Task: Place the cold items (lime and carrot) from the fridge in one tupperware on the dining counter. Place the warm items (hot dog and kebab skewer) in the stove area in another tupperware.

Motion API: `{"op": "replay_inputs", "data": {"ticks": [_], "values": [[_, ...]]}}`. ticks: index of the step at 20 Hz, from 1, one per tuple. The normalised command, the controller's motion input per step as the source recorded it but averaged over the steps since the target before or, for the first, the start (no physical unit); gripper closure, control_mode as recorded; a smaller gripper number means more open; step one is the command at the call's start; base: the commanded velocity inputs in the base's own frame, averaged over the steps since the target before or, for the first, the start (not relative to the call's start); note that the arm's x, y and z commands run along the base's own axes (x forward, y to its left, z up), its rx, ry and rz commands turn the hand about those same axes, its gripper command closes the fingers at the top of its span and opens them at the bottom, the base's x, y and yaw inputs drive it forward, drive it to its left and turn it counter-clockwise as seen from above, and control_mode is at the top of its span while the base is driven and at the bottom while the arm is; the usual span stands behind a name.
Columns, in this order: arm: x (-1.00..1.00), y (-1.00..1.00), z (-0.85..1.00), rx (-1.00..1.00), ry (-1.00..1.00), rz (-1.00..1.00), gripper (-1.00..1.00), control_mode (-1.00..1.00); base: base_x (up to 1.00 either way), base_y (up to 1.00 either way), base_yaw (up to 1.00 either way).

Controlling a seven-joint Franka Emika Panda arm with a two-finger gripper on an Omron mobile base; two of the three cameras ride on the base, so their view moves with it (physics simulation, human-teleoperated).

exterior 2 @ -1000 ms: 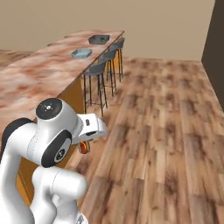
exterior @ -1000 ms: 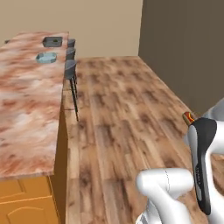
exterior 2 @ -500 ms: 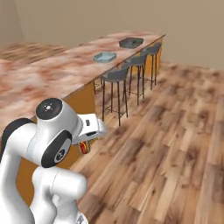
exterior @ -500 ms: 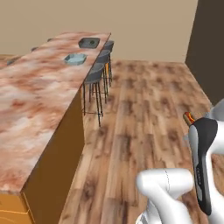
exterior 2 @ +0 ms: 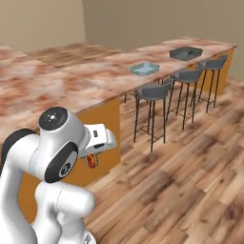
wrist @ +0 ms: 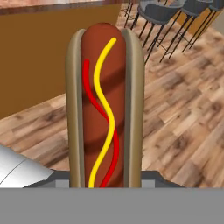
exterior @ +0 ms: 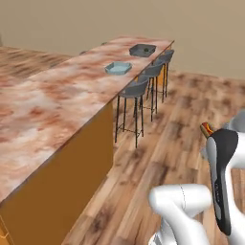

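My gripper (wrist: pixel 105 180) is shut on the hot dog (wrist: pixel 105 109), a sausage in a bun with red and yellow wavy lines that stands upright in the hand view. The hot dog's tip (exterior: pixel 206 129) pokes out beside my arm, and it hangs under the hand (exterior 2: pixel 90 160) over the wooden floor. On the dining counter (exterior: pixel 57 95) sit two tupperwares: a light blue one (exterior: pixel 118 68) (exterior 2: pixel 145 68) and a dark grey one (exterior: pixel 142 49) (exterior 2: pixel 186 53) farther along. Their contents are too small to make out.
Three grey bar stools (exterior: pixel 135 91) (exterior 2: pixel 155 91) stand in a row along the counter's near side. The counter's orange side panel (wrist: pixel 48 57) is close ahead of the hand. Wooden floor (exterior 2: pixel 190 167) stretches to the right.
The whole picture has shifted because the base moved: the counter and stools now lie more centrally and look closer. The hot dog stays in my gripper and the arm's pose is unchanged.
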Motion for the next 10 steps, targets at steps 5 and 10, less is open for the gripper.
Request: {"op": "replay_inputs", "data": {"ticks": [5,10], "values": [[0.00,0.00,0.00,0.00,0.00,0.00,1.00,1.00,0.64,-0.86,0.46],[0.00,0.00,0.00,0.00,0.00,0.00,1.00,1.00,0.69,-0.89,0.41]]}}
